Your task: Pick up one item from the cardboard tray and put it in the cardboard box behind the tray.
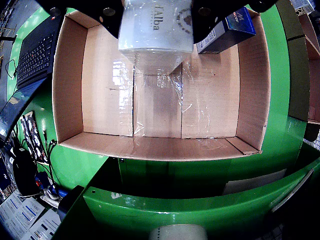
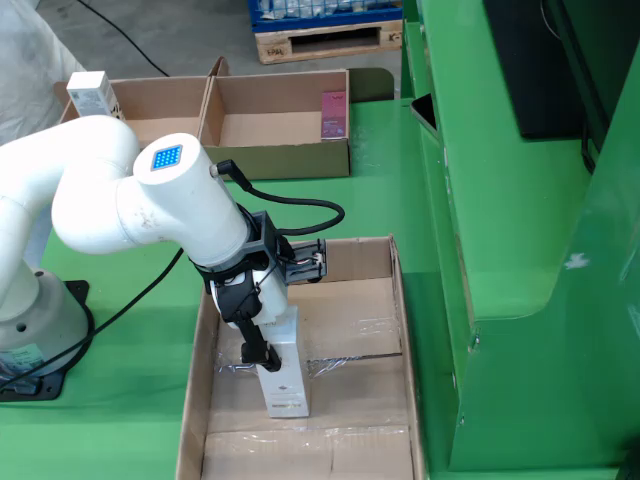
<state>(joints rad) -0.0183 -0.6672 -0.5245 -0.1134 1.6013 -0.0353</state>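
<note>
My gripper (image 1: 156, 20) is shut on a white box labelled "d'Alba" (image 1: 156, 35), with black fingers on either side of it. In the fixed view the gripper (image 2: 268, 350) holds this white box (image 2: 285, 385) upright, low inside the open cardboard box (image 2: 397, 300). I cannot tell whether it touches the floor. The wrist view looks down into that cardboard box (image 1: 70, 85), where a dark blue carton (image 1: 227, 31) lies in the far right corner. The two-compartment cardboard tray (image 2: 280, 160) stands beyond, holding a pink item (image 2: 333, 113) and a white item (image 2: 92, 95).
A black keyboard (image 1: 35, 57) and cables (image 1: 35, 150) lie left of the box in the wrist view. A tall green machine housing (image 2: 520, 200) runs along the right. The arm's base (image 2: 30, 330) stands at left. A pallet (image 2: 320, 40) is at the back.
</note>
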